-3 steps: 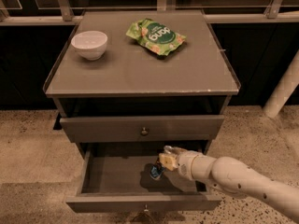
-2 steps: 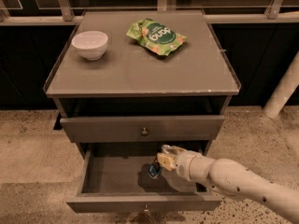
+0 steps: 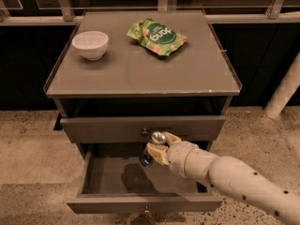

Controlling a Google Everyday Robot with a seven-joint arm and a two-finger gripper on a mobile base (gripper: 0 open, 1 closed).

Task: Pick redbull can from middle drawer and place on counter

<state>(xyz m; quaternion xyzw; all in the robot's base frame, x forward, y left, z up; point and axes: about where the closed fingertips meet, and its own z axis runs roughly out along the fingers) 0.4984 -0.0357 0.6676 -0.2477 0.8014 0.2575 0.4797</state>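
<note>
The middle drawer (image 3: 108,177) stands pulled open below the closed top drawer (image 3: 93,128). My gripper (image 3: 156,150) hangs over the open drawer's middle, just in front of the top drawer's face. It is shut on the redbull can (image 3: 146,160). The can is held above the drawer floor, with its shiny silver end up near the top drawer's knob and its dark blue end down. The counter (image 3: 131,69) lies above, grey-brown with a thin raised rim.
A white bowl (image 3: 90,44) sits on the counter's back left. A green snack bag (image 3: 157,36) lies at its back middle. A white pole (image 3: 285,90) leans at the right. Speckled floor surrounds the cabinet. My arm (image 3: 234,177) crosses the drawer's right front corner.
The gripper has risen and moved slightly left with the can, lifting it off the drawer floor up to the height of the top drawer's front.
</note>
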